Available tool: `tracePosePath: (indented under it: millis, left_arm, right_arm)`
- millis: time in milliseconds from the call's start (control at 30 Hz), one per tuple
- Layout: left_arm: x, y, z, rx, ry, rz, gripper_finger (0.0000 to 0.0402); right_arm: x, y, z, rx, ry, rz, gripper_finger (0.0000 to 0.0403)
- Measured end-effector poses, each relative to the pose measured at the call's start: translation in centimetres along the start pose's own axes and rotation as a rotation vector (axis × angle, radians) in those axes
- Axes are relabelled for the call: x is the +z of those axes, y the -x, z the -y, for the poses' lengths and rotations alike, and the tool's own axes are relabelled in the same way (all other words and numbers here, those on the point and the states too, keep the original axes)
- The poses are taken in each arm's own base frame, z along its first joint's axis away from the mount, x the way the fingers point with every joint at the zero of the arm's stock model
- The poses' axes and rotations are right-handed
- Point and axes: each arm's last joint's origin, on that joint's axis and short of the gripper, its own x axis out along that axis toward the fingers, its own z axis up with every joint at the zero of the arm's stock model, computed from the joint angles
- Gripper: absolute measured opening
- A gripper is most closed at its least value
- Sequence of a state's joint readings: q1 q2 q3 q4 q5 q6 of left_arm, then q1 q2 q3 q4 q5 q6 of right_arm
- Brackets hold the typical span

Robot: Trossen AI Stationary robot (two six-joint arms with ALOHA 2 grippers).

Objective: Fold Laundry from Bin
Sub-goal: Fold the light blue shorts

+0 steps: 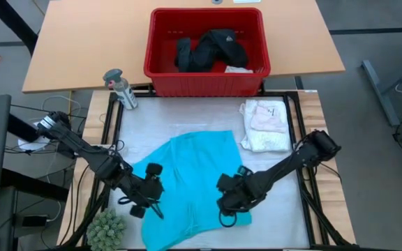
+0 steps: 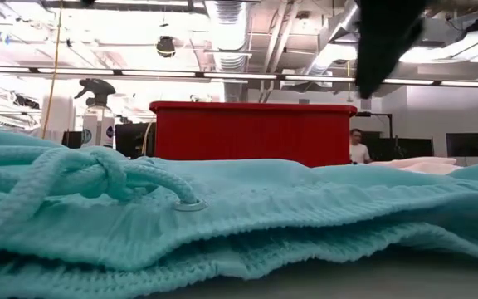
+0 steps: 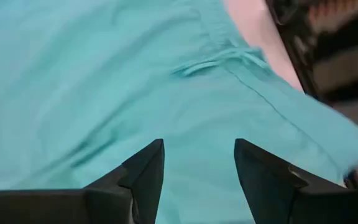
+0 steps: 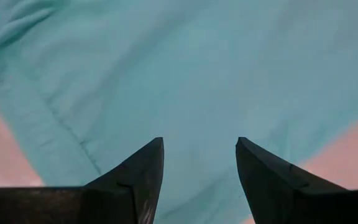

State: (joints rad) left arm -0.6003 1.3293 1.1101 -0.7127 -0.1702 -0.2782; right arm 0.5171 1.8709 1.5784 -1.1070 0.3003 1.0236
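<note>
High view: a turquoise garment (image 1: 190,183) lies spread flat on the white-covered worktop (image 1: 278,209). The left claw (image 1: 147,197) sits over the garment's left edge and the right claw (image 1: 230,203) over its right edge. A folded pale white-pink stack (image 1: 265,125) lies just right of the garment. The red bin (image 1: 208,52) stands beyond on a wooden worktop (image 1: 82,49), holding black clothing (image 1: 208,49) and a small pale piece (image 1: 237,68). A spray bottle (image 1: 121,88) stands near the bin's left corner, and a green spiky object (image 1: 107,229) sits at the near left edge.

Low view: the garment's ribbed waistband and knotted drawstring (image 2: 90,178) fill the foreground; the bin rises behind.

Left wrist view: the left claw's fingers (image 3: 145,171) are spread, gripping nothing, above turquoise cloth.

Right wrist view: the right claw's fingers (image 4: 145,171) are likewise spread and empty over the cloth.
</note>
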Motion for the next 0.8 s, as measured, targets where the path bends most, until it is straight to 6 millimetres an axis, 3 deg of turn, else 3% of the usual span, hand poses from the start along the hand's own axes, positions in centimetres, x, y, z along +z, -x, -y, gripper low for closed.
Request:
tracePosePath:
  millis: [200, 367, 633, 800]
  left_arm:
    - [-1.9, -2.4, 0.0, -0.010, 0.157, 0.007, 0.0170]
    - [-1.9, -2.6, 0.1, -0.022, 0.188, 0.033, 0.0165]
    - [-1.1, -2.5, 0.3, -0.053, 0.197, 0.115, 0.0164]
    - [-1.2, -2.5, 0.3, -0.052, 0.196, 0.104, 0.0164]
  right_arm:
    - [-0.8, 0.3, 1.0, -0.071, -0.233, -0.123, 0.0221]
    - [-0.7, 0.2, 1.8, -0.134, -0.334, -0.176, 0.0221]
    - [-1.4, -4.2, 2.6, -0.075, -0.400, -0.259, 0.0224]
    - [-1.6, -5.2, 2.5, -0.038, -0.429, -0.245, 0.0225]
